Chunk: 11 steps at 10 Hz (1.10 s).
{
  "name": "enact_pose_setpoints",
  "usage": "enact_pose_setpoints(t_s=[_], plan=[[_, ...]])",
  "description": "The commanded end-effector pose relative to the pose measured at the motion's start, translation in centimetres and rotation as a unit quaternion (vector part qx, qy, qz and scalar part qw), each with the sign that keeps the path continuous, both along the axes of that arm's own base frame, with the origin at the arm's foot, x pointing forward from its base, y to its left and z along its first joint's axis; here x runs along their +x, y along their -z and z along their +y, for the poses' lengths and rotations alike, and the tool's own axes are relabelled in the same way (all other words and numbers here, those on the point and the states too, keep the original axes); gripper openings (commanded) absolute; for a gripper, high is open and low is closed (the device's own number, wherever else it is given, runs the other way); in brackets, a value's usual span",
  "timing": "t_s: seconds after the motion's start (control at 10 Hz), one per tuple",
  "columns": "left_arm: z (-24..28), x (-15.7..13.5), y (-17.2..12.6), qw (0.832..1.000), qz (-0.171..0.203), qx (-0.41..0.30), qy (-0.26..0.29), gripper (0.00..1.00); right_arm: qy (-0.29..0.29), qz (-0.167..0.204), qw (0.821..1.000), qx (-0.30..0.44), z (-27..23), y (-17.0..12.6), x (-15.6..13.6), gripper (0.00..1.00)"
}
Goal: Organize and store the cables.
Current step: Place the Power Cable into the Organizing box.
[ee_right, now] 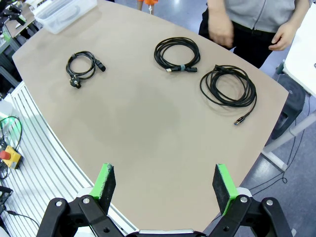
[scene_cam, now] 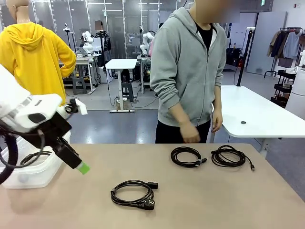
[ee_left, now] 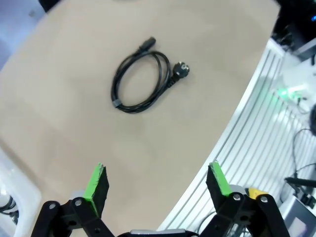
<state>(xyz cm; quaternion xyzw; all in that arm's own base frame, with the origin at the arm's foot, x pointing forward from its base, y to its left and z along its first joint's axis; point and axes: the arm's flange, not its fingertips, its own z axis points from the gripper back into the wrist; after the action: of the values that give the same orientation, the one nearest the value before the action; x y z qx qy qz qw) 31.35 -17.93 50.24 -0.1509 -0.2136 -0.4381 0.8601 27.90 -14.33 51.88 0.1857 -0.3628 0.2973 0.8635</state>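
Three coiled black cables lie on the tan table. The power cord with a chunky plug (scene_cam: 133, 193) is at front centre, also seen as the corded coil (ee_left: 140, 81) and the small coil (ee_right: 81, 66). Two thinner coils lie near the person: the middle coil (scene_cam: 187, 156) (ee_right: 177, 53) and the right coil (scene_cam: 229, 156) (ee_right: 228, 86). My left gripper (scene_cam: 81, 166) (ee_left: 158, 182) hovers open and empty over the table's left side, next to the bin. From high above the near edge, my right gripper (ee_right: 163, 182) looks down, open and empty.
A translucent white bin (scene_cam: 28, 179) (ee_right: 64, 12) stands at the table's left edge with a dark cord loop (scene_cam: 33, 156) inside. A person in a grey hoodie stands at the far side, with one hand (scene_cam: 190, 134) low over the table edge. A white side table (scene_cam: 257, 112) stands at far right.
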Motion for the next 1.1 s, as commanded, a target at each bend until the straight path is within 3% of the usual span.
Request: enact_pose_setpoints(t_s=[0.0,0.6,1.0], plan=[[-2.8,0.3,2.0,1.000,0.003,0.029,0.000,1.00,-0.008,-0.004,1.000,0.001,-0.1,0.0,0.0,1.00],[-12.5,3.5,4.9,0.988,0.047,0.136,0.050,1.00,-0.008,-0.004,1.000,0.001,-0.1,0.0,0.0,1.00],[-13.9,4.6,5.2,0.986,0.052,0.153,0.042,1.00,-0.008,-0.004,1.000,0.001,-0.1,0.0,0.0,1.00]])
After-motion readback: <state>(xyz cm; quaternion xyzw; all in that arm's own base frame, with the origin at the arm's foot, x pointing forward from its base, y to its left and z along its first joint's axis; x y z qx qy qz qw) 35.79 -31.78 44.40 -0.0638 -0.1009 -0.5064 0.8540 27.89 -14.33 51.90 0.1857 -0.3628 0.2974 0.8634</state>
